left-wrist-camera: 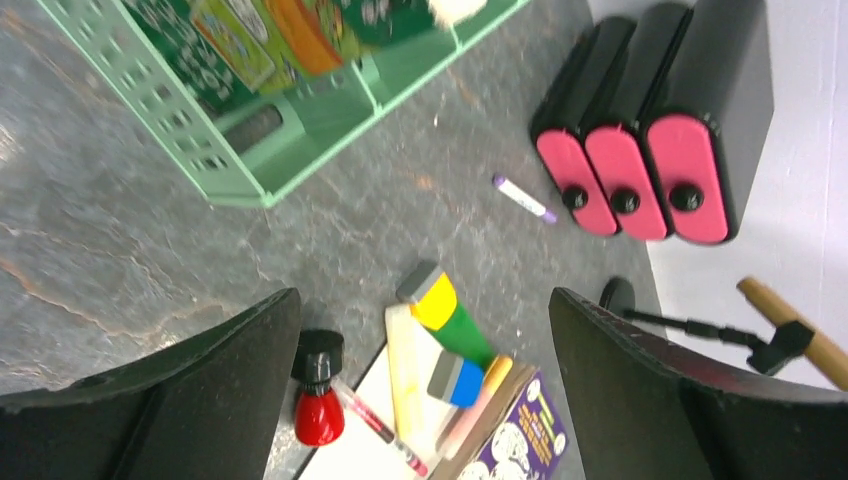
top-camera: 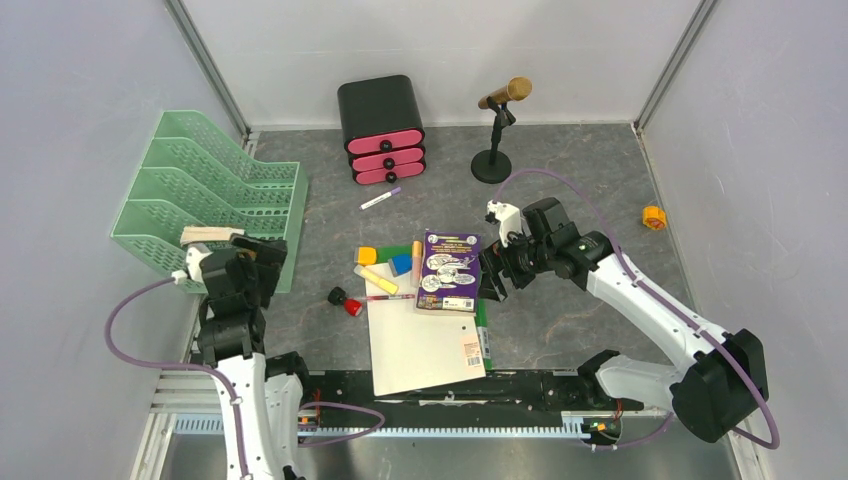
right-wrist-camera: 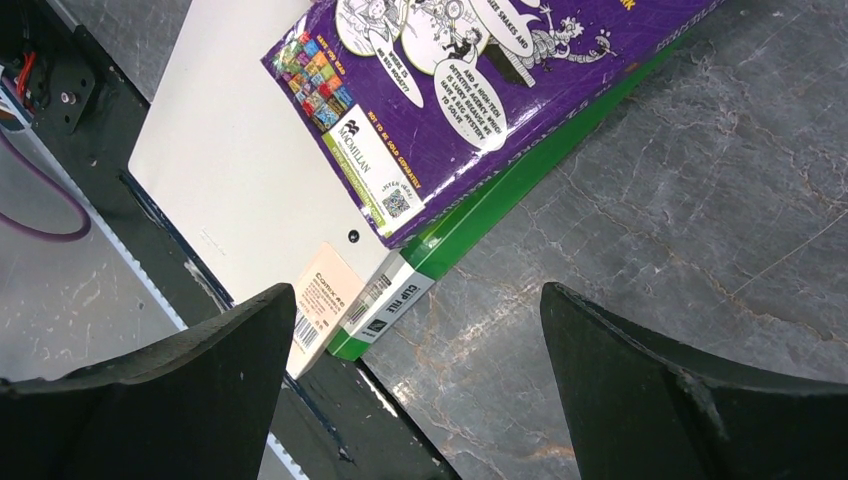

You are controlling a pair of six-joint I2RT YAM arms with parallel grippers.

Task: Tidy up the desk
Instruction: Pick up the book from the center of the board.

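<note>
The desk [top-camera: 570, 190] is a dark-grey marbled surface. At its middle a purple book [top-camera: 450, 270] lies on a white pad [top-camera: 420, 345], with a green clip file [right-wrist-camera: 470, 215] under both. My right gripper [top-camera: 497, 275] hovers open at the book's right edge, with bare desk [right-wrist-camera: 600, 250] between its fingers. My left gripper [top-camera: 215, 252] stands open at the front of the mint-green tray [top-camera: 200, 185], holding nothing. A colourful book [left-wrist-camera: 250, 40] lies in the tray.
Left of the purple book lie a yellow eraser [top-camera: 366, 256], a blue eraser [top-camera: 401, 264], an orange marker [top-camera: 416, 262], a red pen [top-camera: 388, 297] and a red bottle [top-camera: 346, 301]. Black drawer box [top-camera: 383, 130], microphone stand [top-camera: 497, 125] and a white marker [top-camera: 380, 198] are further back. An orange roll [top-camera: 654, 217] lies right.
</note>
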